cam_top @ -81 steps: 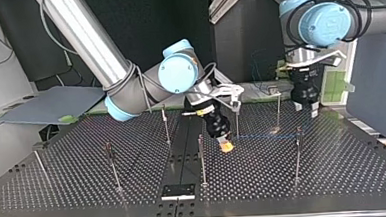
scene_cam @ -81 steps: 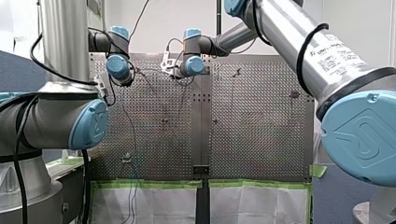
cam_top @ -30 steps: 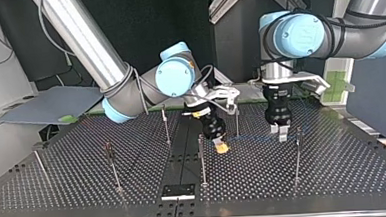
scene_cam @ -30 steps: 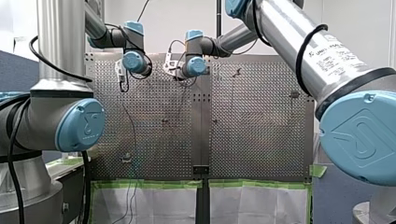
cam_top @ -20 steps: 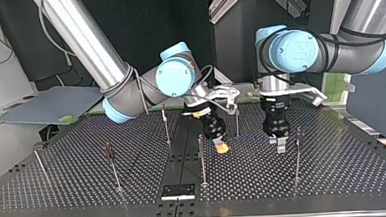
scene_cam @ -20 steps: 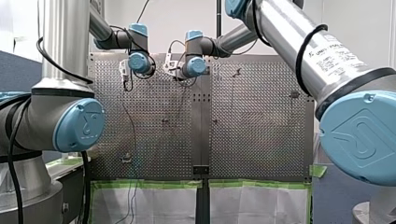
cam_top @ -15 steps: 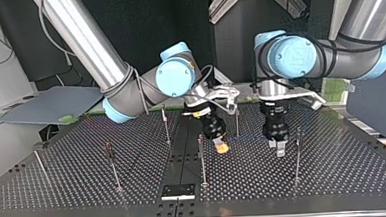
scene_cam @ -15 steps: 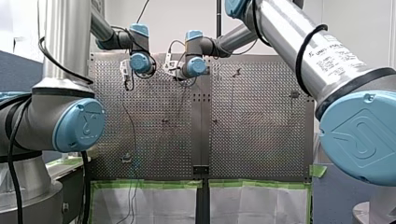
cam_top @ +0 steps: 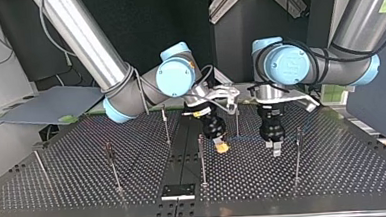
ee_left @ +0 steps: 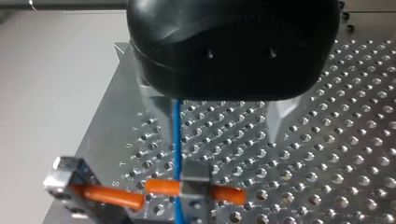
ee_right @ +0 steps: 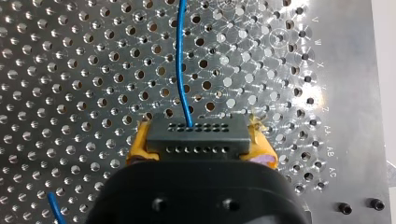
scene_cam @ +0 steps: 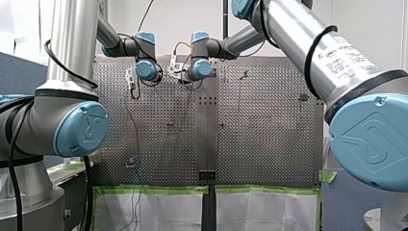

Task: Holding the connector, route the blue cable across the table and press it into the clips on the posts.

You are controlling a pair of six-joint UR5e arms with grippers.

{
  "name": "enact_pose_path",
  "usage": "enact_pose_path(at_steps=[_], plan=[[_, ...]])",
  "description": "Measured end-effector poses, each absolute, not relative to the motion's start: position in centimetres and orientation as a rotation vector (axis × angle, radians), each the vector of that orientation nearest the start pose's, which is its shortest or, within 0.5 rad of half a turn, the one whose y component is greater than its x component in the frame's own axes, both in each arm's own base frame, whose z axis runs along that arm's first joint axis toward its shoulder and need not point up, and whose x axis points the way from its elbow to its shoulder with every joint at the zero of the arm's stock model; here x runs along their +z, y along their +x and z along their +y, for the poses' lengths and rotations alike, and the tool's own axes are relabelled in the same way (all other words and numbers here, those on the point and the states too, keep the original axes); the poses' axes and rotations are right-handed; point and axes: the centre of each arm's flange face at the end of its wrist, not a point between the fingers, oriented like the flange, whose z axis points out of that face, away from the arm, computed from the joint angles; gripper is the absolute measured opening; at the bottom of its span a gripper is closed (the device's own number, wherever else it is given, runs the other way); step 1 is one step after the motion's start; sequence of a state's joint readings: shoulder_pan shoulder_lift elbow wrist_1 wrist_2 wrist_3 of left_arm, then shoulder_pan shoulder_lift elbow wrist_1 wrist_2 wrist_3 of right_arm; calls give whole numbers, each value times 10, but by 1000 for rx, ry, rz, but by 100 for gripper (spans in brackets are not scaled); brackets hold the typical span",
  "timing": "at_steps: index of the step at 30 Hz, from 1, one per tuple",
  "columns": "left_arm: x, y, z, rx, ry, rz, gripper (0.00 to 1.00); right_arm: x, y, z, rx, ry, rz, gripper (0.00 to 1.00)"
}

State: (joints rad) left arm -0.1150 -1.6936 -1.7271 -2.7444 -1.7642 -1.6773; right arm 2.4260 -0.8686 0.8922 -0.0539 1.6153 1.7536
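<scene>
Progress check: I'm guessing we're sitting somewhere early-to-middle. My right hand (cam_top: 222,147) is clamping the black connector (ee_right: 196,134) between its yellow pads (ee_right: 140,142), so the holding part is going fine.

The blue cable (ee_right: 180,60) is coming out of the connector's face and heading toward 3 o'clock in the top view. That's where my left hand (cam_top: 275,150) is hanging with its metal fingers (ee_left: 280,114) spread wide, one on each side of the cable, not pinching it.

Just ahead of those fingers the cable is crossing a metal clip (ee_left: 195,184) with orange sleeves (ee_left: 161,186). I can't tell whether it's actually seated.

The posts (cam_top: 112,165) out at 9 o'clock are carrying no cable, so most of the routing is looking undone.

The cable itself is looking thin, bending gently near the connector and running fairly straight between the hands.
</scene>
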Motion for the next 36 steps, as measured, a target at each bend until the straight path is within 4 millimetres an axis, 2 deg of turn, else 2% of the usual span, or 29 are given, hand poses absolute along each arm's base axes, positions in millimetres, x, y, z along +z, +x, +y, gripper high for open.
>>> enact_pose_path(at_steps=[2,3,4,5,6,8,18,24,36], plan=[[389,522,-175,-48,-157,1441,54,381,665,-407,-2496,-2251,1149,0],[389,522,-175,-50,-160,1440,54,381,665,-407,-2496,-2251,1149,0],[390,522,-175,-53,-163,1438,32,381,665,-407,-2496,-2251,1149,0],[390,522,-175,-55,-165,1437,22,381,665,-407,-2495,-2251,1148,0],[390,522,-175,-57,-167,1437,22,380,665,-407,-2495,-2252,1148,0],[390,522,-175,-58,-170,1438,1,380,666,-407,-2494,-2252,1147,0],[384,517,-177,-56,-172,1483,1,380,665,-405,-2483,-2260,1150,0],[370,501,-177,-15,-185,1534,1,376,665,-403,-2467,-2273,1152,0],[341,477,-178,-9,-190,1553,1,343,660,-398,-2380,-2349,1175,0]])
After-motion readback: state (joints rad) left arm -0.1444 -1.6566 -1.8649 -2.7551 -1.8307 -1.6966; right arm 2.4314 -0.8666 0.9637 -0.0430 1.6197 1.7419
